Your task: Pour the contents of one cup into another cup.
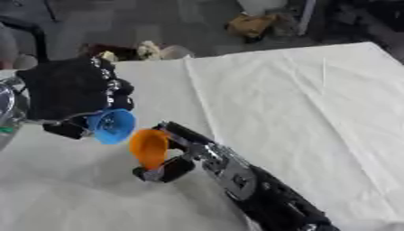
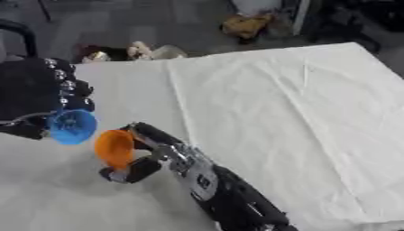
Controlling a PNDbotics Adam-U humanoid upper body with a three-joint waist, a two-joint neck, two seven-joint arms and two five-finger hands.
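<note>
**Two cups held mouth to mouth over the white cloth**

Left hand [image 1: 69, 90]: fingers curled round the blue cup [image 1: 112, 126], pinching it at the lower edge of the hand. Cup is tipped over, open mouth facing down and right, toward the orange one. Back of the hand faces the camera, so how the fingertips sit on the cup cannot be told.

Right hand [image 1: 177, 155]: a long finger runs over the top of the orange cup [image 1: 149, 147], thumb curled under it from below, cup pinched between the two. The cup is tilted, mouth facing left and up, toward the blue cup. The rims are just beside each other; touching or not, cannot tell. Blue cup sits higher and to the left, orange lower and to the right. Small dark bits visible in the blue cup; contents not visible in the orange one.

Both cups are off the table [image 1: 315, 113], above its left part. White creased cloth covers the table. The right arm comes in from the bottom edge, black with silver joints; the left from the left edge.

Beyond the table's far edge, on the grey floor, lies a brown crumpled thing [image 1: 252, 25].
</note>
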